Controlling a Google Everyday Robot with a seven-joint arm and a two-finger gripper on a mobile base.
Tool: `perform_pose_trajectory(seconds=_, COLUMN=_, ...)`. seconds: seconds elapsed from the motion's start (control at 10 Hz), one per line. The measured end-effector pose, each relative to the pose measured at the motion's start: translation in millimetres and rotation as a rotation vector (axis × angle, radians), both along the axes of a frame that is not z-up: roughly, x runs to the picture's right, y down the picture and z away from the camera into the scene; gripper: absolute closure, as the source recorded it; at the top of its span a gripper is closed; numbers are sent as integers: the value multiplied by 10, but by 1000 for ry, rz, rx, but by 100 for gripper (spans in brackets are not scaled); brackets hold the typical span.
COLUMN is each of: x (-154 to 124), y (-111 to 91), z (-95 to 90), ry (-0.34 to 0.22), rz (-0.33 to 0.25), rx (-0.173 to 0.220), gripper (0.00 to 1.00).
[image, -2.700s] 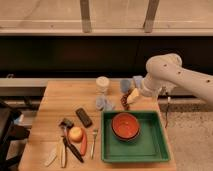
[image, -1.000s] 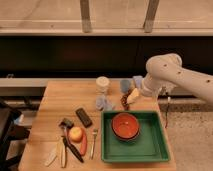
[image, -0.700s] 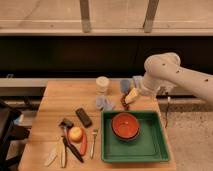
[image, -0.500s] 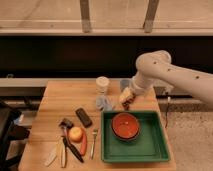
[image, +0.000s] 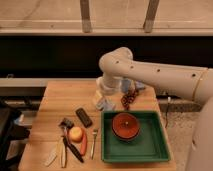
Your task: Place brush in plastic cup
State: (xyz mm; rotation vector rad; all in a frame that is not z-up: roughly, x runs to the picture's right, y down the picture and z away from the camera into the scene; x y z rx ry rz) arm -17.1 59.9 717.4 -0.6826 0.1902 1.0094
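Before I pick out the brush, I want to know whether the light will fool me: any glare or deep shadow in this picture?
Camera view: warm, even light on the table, no glare. Camera view: the band behind it is black, with nothing readable there. Camera view: the brush, front left, shows dark against lit wood; the pincer, just beyond the green tray, looks dim.

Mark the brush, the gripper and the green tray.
brush [image: 66,122]: camera view, on its dark grey head.
gripper [image: 102,99]: camera view, on its tip, over the table [image: 60,95] just behind the tray's left corner.
green tray [image: 150,144]: camera view, on the bare floor near its right wall.
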Motion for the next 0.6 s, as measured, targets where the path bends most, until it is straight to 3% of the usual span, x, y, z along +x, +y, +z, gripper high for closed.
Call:
perform_pose_trajectory(seconds=0.2, x=-487, y=210, z=-140, ry=-76, rz=-85, rx=-11, gripper=20)
perform_pose_trajectory(seconds=0.3, x=-603, y=265, z=-182, ry=-96, rz=-102, rx=-12, gripper=20)
perform_pose_trajectory(seconds=0.6, x=-582, y=253, z=-167, ry=-92, rz=-103, rx=-8, gripper=20)
